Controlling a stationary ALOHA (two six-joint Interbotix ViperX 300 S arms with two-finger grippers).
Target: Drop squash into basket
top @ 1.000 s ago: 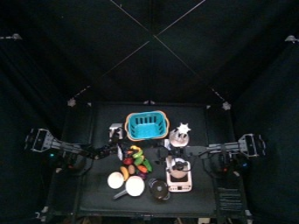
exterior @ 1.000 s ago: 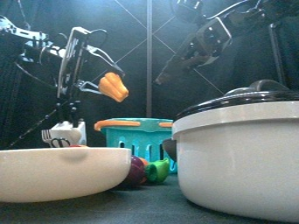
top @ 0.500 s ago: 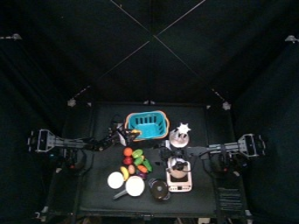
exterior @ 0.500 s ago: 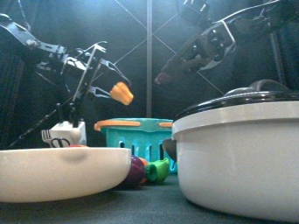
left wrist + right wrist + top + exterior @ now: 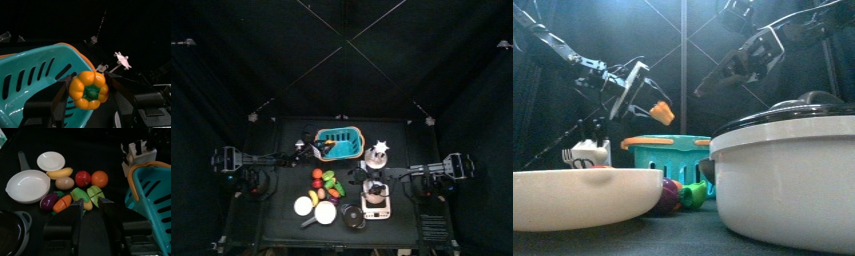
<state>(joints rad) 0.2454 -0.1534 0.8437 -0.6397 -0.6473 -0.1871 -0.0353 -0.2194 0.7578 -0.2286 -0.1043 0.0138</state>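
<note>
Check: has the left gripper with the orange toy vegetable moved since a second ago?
Yes. The left gripper carried the orange toy vegetable toward the bright blue slotted plastic basket.

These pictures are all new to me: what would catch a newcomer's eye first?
Probably the bright orange toy squash, pinched in the left gripper and held in the air just above the rim of the blue basket. Next, the heap of colourful toy foods lying on the table beside a white bowl. In the front view a big white pot with a dark lid fills the near right.
</note>
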